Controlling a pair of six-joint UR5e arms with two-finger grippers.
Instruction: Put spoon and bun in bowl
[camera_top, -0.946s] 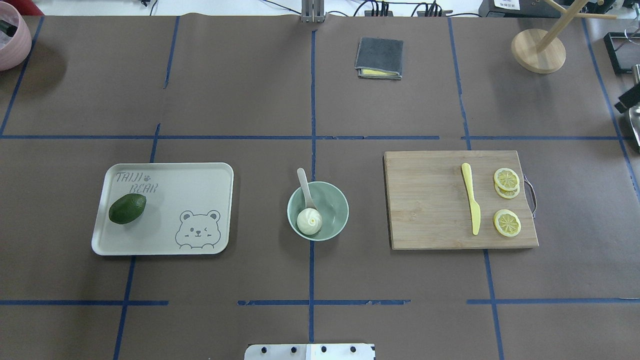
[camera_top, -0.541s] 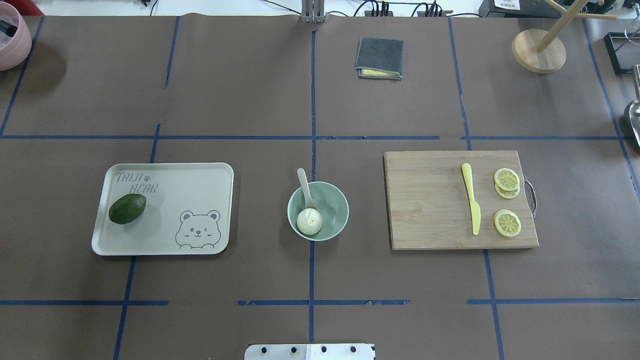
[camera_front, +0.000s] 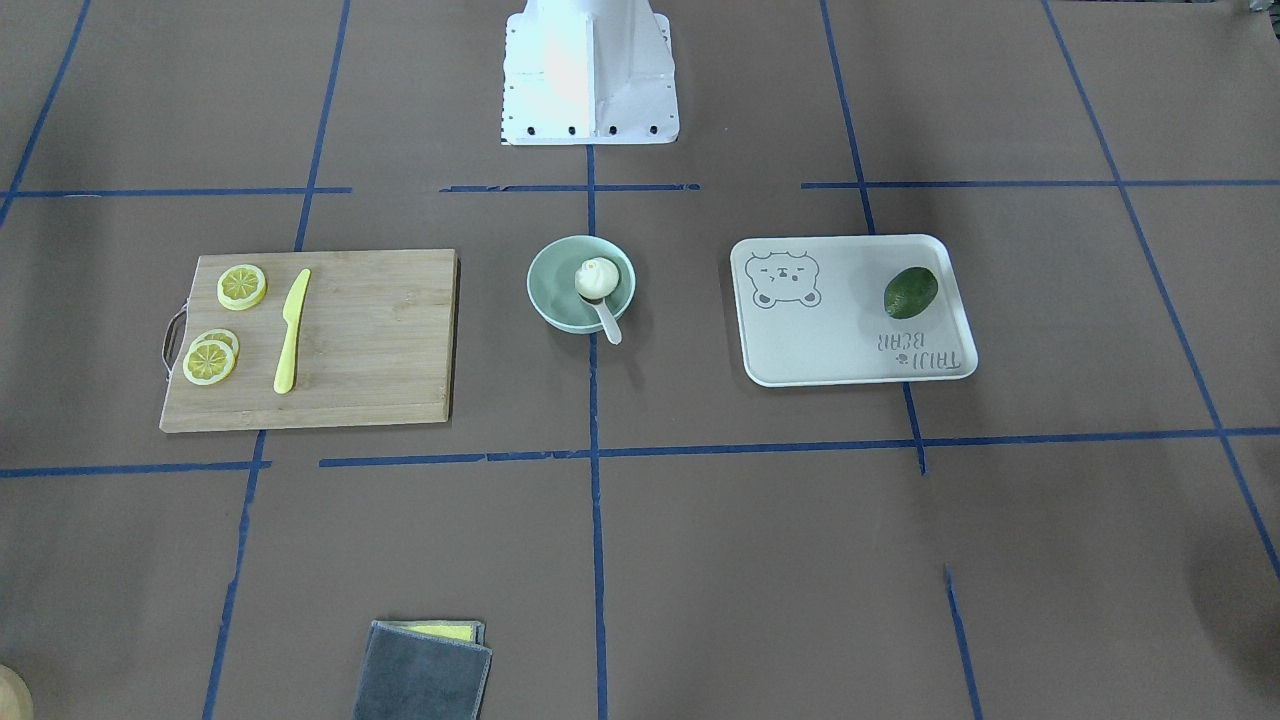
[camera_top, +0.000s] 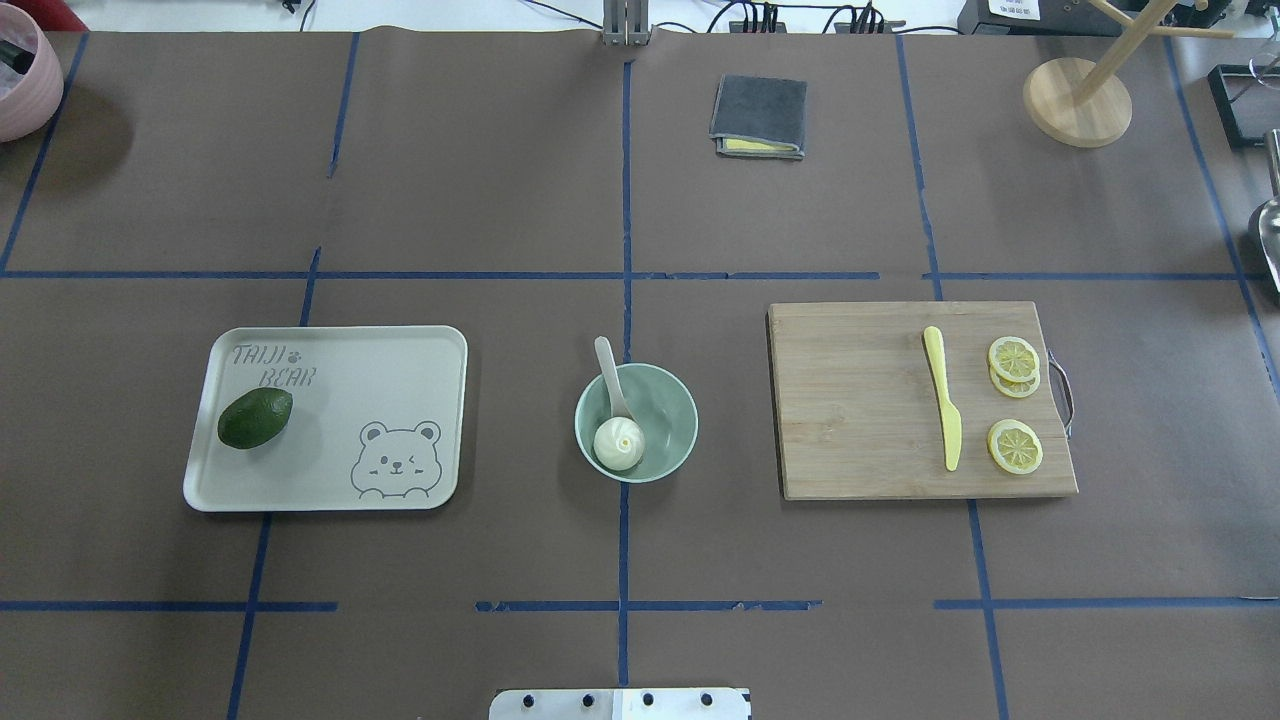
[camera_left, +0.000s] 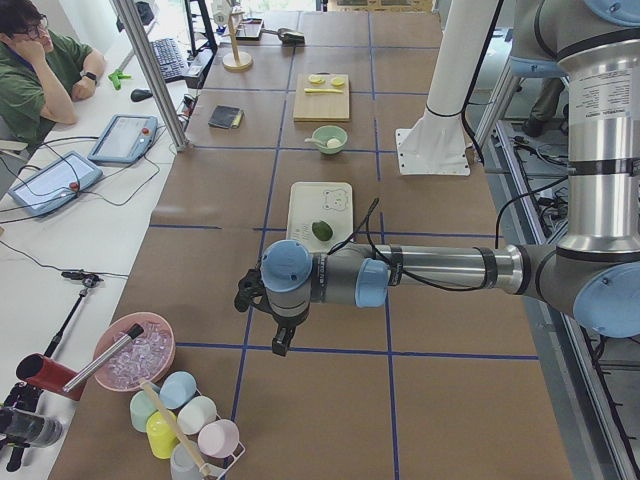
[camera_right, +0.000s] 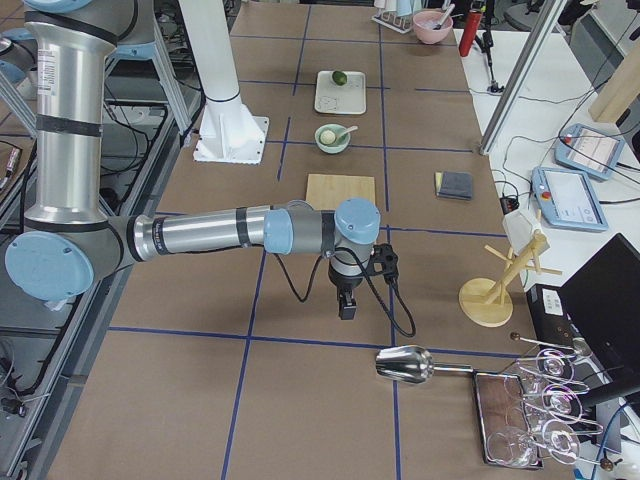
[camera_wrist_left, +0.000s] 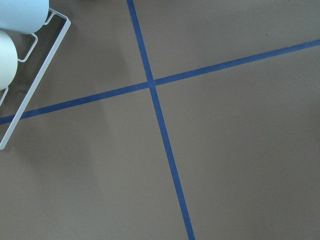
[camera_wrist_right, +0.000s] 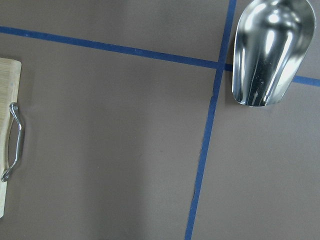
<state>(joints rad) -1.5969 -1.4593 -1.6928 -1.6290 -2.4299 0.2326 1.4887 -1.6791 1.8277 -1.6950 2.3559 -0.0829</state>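
The pale mint-green bowl (camera_top: 668, 420) stands at the table's middle and also shows in the front-facing view (camera_front: 552, 285). The white bun (camera_top: 619, 443) lies inside it at the near left. The off-white spoon (camera_top: 607, 368) rests with its scoop in the bowl and its handle over the far rim. My left gripper (camera_left: 280, 335) shows only in the exterior left view, far off at the table's left end. My right gripper (camera_right: 346, 305) shows only in the exterior right view, past the cutting board. I cannot tell whether either is open or shut.
A white bear-print tray (camera_top: 400, 400) with an avocado (camera_top: 255, 417) lies left of the bowl. A wooden cutting board (camera_top: 860, 400) with a yellow knife (camera_top: 942, 400) and lemon slices (camera_top: 1014, 445) lies to the right. There are also a grey cloth (camera_top: 759, 115), a metal scoop (camera_wrist_right: 270, 50) and a cup rack (camera_wrist_left: 30, 75).
A dark part of the right gripper at the overhead view's right edge has gone out of that view. Bowl, bun and spoon have not moved.
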